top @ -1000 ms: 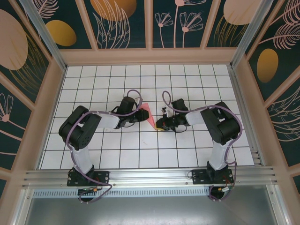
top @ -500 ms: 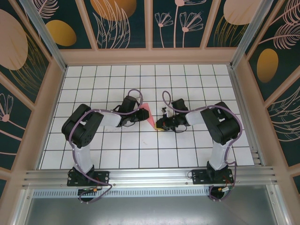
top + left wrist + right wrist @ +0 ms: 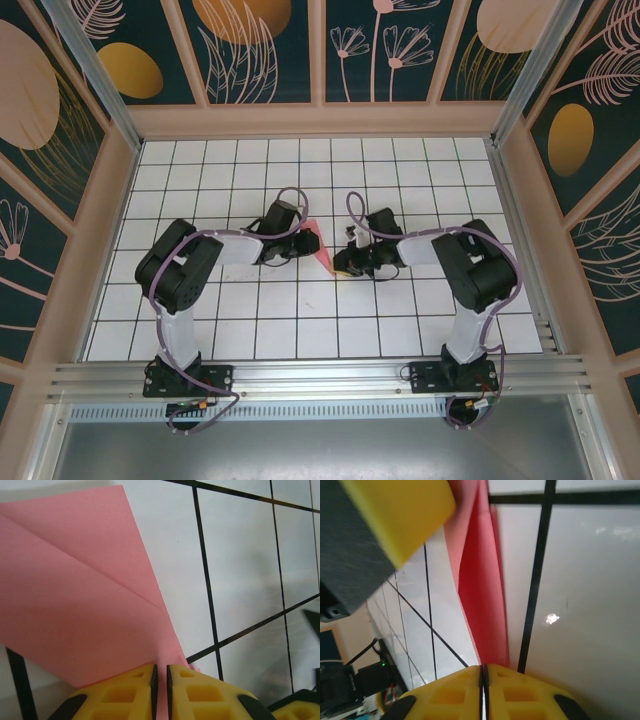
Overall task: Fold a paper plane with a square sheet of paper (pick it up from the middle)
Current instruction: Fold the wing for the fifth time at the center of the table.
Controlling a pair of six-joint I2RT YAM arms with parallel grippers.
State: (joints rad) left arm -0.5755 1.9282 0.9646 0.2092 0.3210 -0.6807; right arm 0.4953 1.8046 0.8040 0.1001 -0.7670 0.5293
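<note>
The paper plane (image 3: 317, 243) is a slim salmon-pink folded dart, held just above the white grid table between my two grippers. My left gripper (image 3: 301, 243) comes in from the left. In the left wrist view its yellow fingertips (image 3: 160, 672) are shut on the lower edge of the creased pink wing (image 3: 75, 580). My right gripper (image 3: 341, 266) meets the plane's near tip from the right. In the right wrist view its jaws (image 3: 484, 670) stand together where the narrow pink fold (image 3: 482, 605) ends. The left gripper's yellow finger (image 3: 405, 515) shows there at the top left.
The white grid table (image 3: 300, 320) is walled by a tan frame (image 3: 320, 120) at the back and both sides. An aluminium rail (image 3: 320, 375) carrying both arm bases runs along the near edge. Purple cables loop over each arm.
My left arm's wrist has crept a little to the right and back, still holding the paper. The right arm and the paper have hardly moved.
</note>
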